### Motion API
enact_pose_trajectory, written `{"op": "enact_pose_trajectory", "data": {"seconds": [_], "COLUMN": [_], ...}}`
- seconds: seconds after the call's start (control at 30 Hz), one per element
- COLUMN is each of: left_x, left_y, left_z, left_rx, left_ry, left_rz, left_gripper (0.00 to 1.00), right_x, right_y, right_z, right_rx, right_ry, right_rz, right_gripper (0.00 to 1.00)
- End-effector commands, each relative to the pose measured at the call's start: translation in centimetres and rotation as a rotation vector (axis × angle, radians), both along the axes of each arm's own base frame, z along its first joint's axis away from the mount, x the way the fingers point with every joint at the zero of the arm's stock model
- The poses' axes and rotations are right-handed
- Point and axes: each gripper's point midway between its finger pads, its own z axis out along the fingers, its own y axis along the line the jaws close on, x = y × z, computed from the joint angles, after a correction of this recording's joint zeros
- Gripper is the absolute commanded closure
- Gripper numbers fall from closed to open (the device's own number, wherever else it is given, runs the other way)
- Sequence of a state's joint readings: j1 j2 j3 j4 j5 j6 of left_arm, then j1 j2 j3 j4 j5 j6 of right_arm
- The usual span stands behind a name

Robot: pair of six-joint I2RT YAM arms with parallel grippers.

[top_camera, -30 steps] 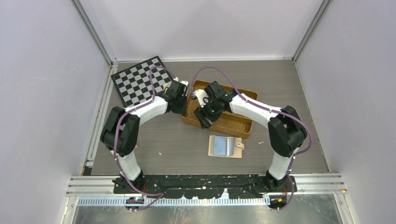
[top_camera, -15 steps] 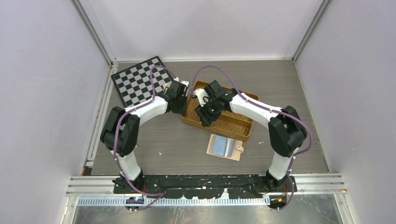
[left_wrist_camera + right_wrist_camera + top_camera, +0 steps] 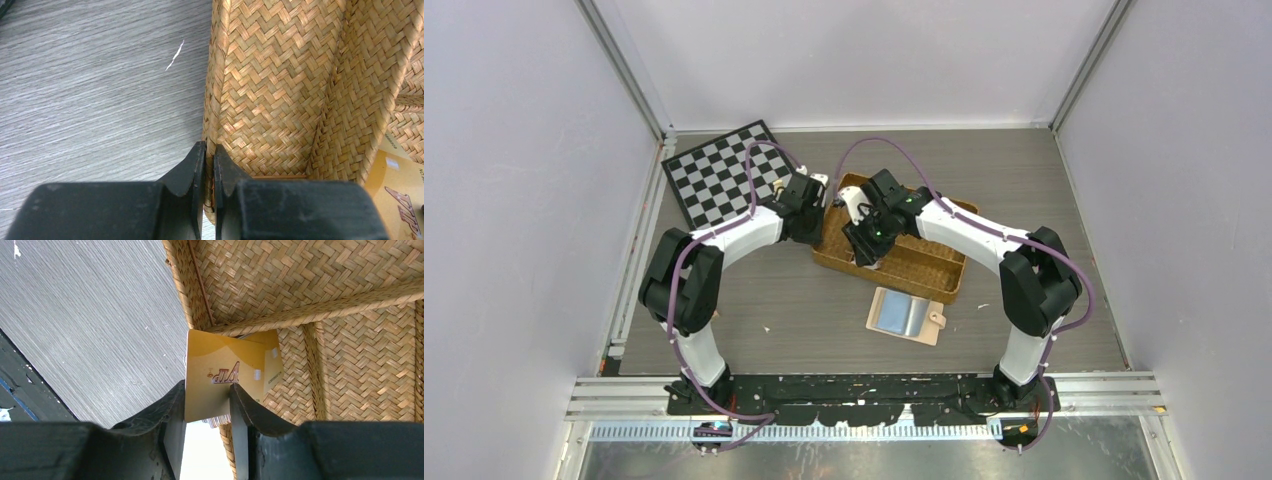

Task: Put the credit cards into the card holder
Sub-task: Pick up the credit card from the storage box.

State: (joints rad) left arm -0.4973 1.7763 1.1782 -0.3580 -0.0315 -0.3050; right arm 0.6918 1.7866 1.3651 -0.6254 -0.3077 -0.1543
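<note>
In the right wrist view, orange-tan credit cards lean fanned against the corner of the wicker tray. My right gripper straddles their lower edge. Its jaws are partly closed, with a gap still showing, and the left fingertip is at the front card's edge. From the top my right gripper is low in the tray's left end. My left gripper is shut on the tray's left wall, and an orange card shows inside. The card holder lies open in front of the tray.
A checkerboard lies at the back left, behind my left arm. The wicker tray sits slanted mid-table, its near rim almost at the card holder. Enclosure walls stand on the left, right and back.
My right gripper has shifted slightly toward the tray's left end and its jaws have narrowed around the cards. The left gripper has kept its hold on the tray wall.
</note>
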Motion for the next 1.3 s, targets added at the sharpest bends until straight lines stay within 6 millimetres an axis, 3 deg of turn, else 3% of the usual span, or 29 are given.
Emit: {"op": "enact_pose_trajectory", "data": {"seconds": [0.0, 0.27, 0.47, 0.5, 0.6, 0.77, 0.87, 0.97, 1.13, 1.27], "left_x": [1.3, 1.5, 2.0, 2.1, 2.7, 4.1, 5.0, 6.1, 7.1, 7.0], "left_y": [-0.2, 0.2, 0.8, 0.8, 1.2, 2.5, 3.5, 4.5, 3.7, 2.4], "left_z": [1.5, 1.5, 1.8, 1.9, 2.1, 2.2, 2.2, 2.4, 3.1, 4.2], "left_rx": [-0.01, 0.007, 0.01, 0.005, -0.006, -0.022, -0.04, -0.065, -0.13, -0.191], "left_ry": [-0.039, -0.043, -0.049, -0.049, -0.055, -0.065, -0.071, -0.086, -0.103, -0.109], "left_rz": [0.025, 0.046, 0.101, 0.113, 0.153, 0.241, 0.3, 0.358, 0.345, 0.292], "left_gripper": [1.0, 1.0, 1.0, 1.0, 1.0, 1.0, 1.0, 1.0, 1.0, 0.8], "right_x": [-0.7, 0.0, 2.2, 2.7, 4.1, 6.0, 5.3, 3.5, -0.7, -4.2], "right_y": [1.2, 1.0, -0.4, -0.8, -1.4, -3.5, -4.6, -5.9, -7.7, -8.6], "right_z": [2.8, 3.1, 3.7, 4.1, 5.8, 11.1, 13.1, 13.5, 10.9, 8.2], "right_rx": [0.073, 0.07, 0.03, 0.024, 0.037, 0.084, 0.103, 0.121, 0.166, 0.241], "right_ry": [-0.004, -0.053, -0.196, -0.234, -0.344, -0.501, -0.496, -0.436, -0.217, 0.003], "right_rz": [0.015, -0.01, -0.092, -0.112, -0.181, -0.38, -0.447, -0.515, -0.566, -0.591], "right_gripper": [0.62, 0.78, 0.93, 0.98, 0.99, 1.0, 0.99, 1.0, 1.0, 0.99]}}
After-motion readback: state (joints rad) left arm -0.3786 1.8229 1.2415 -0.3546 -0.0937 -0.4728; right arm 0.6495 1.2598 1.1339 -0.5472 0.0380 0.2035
